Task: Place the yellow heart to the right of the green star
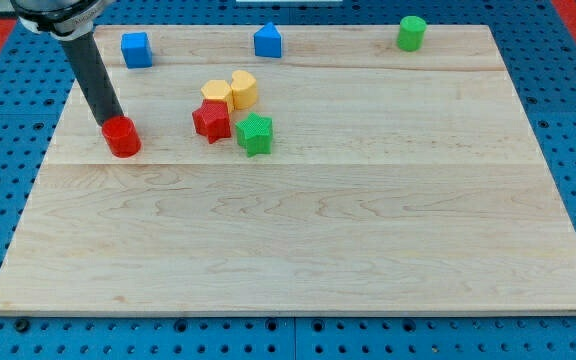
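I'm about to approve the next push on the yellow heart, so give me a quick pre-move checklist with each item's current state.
1. Yellow heart in view: ok.
2. Green star in view: ok.
3. Heart already right of the star: not ok; it sits toward the view's top of it.
4. My tip at the heart: not ok; it is at the red cylinder, far to the view's left.
5. Heart free to push: not ok; the yellow hexagon crowds it.
6. Room on the board right of the star: ok.

The red cylinder (122, 136) hides my tip; the arm above the rod is cropped.
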Robot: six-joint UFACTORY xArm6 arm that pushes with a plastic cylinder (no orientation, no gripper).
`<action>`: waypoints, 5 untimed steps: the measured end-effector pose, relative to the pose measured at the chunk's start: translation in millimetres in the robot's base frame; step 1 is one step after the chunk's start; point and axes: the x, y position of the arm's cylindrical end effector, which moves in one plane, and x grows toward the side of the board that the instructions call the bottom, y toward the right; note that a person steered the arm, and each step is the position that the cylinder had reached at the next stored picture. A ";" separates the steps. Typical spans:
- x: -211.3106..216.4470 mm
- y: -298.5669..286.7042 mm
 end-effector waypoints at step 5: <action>-27.6 53.2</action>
